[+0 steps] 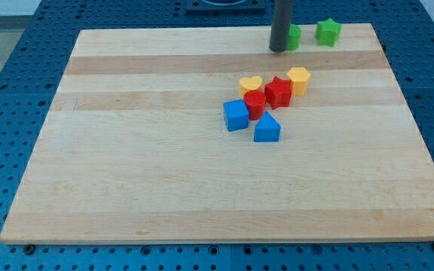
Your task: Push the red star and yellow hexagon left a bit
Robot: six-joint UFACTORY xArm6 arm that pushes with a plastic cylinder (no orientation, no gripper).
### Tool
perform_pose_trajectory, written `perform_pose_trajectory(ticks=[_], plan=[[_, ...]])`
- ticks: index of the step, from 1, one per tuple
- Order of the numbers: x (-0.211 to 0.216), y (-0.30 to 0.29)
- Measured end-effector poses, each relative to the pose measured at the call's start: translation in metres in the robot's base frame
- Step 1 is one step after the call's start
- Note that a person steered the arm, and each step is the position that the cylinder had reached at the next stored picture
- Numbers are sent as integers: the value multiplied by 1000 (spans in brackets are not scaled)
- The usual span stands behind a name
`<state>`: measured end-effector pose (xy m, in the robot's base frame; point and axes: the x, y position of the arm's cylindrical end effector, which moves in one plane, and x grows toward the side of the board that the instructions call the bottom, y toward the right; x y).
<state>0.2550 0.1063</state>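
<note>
The red star (pixel 279 91) lies right of the board's middle, touching the yellow hexagon (pixel 298 79) on its upper right. My tip (pixel 279 50) is at the view's top, low over the board beyond both blocks, just left of a green block (pixel 294 36) that the rod partly hides.
A yellow heart (pixel 250 83) and a small red block (pixel 255 104) sit just left of the red star. A blue cube (pixel 236 115) and a blue triangular block (pixel 267 129) lie below them. A green star (pixel 327 31) sits at the top right. The wooden board (pixel 126 165) rests on a blue pegboard.
</note>
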Motion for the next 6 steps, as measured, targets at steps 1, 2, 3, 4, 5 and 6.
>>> perform_pose_trajectory(ticks=[1,2,3,4,5,6], plan=[[-4,20],[9,22],[30,55],[54,103],[110,107],[151,55]])
